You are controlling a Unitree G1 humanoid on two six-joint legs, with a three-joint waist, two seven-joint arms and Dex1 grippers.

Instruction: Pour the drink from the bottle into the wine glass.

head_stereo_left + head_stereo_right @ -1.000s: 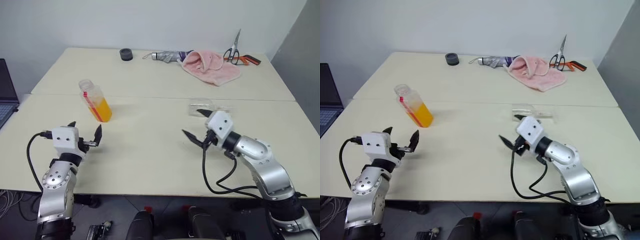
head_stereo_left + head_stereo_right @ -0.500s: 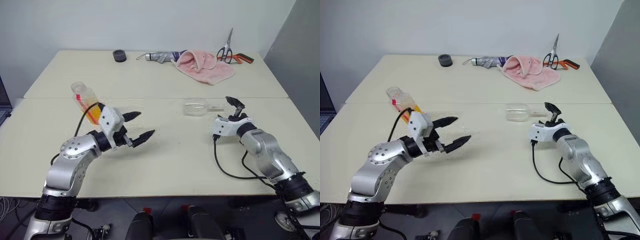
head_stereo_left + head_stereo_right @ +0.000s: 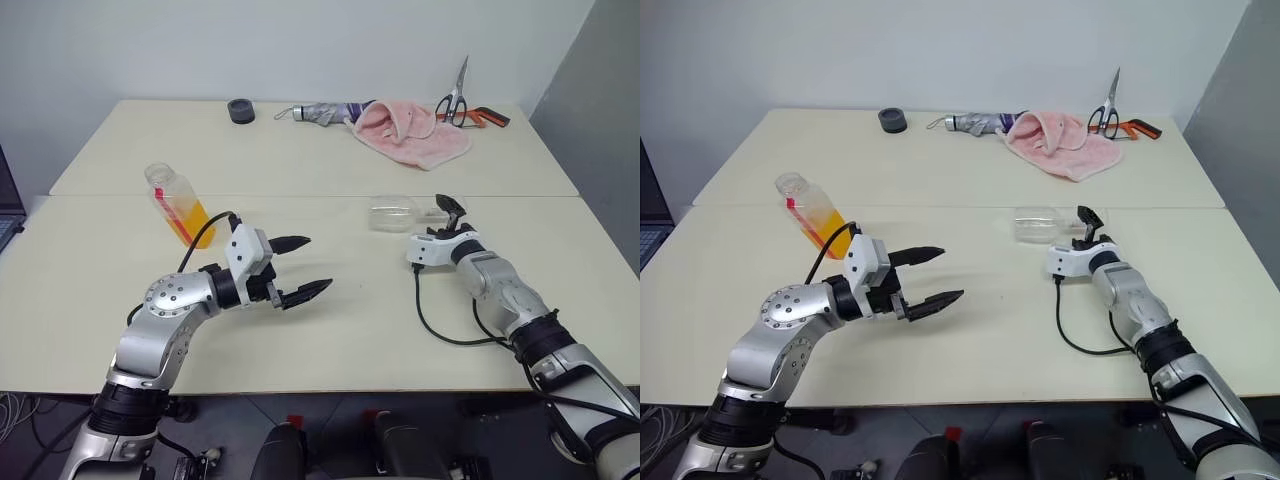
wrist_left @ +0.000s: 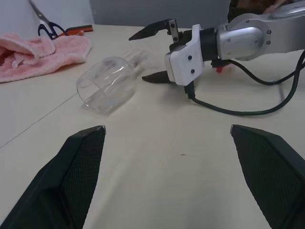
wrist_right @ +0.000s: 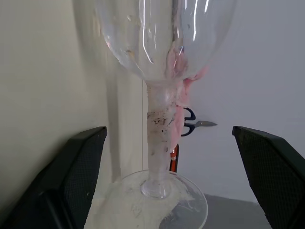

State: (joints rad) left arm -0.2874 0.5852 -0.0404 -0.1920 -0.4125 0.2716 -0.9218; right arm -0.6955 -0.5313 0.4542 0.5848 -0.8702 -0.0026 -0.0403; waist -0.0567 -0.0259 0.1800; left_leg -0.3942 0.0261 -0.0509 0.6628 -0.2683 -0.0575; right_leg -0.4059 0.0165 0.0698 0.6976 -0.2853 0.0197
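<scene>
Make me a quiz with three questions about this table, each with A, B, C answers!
1. Where is the wine glass?
A. beside the right tool
B. on the pink towel
C. beside the bottle

2. What colour is the drink?
A. green
B. orange-yellow
C. blue

3. How is the wine glass placed?
A. standing upright
B. upside down
C. lying on its side

Answers:
1. A: it lies on the table just by the right tool, far from the bottle.
2. B: orange-yellow liquid fills the bottle's lower half.
3. C: the left wrist view shows bowl and stem flat on the tabletop.
</scene>
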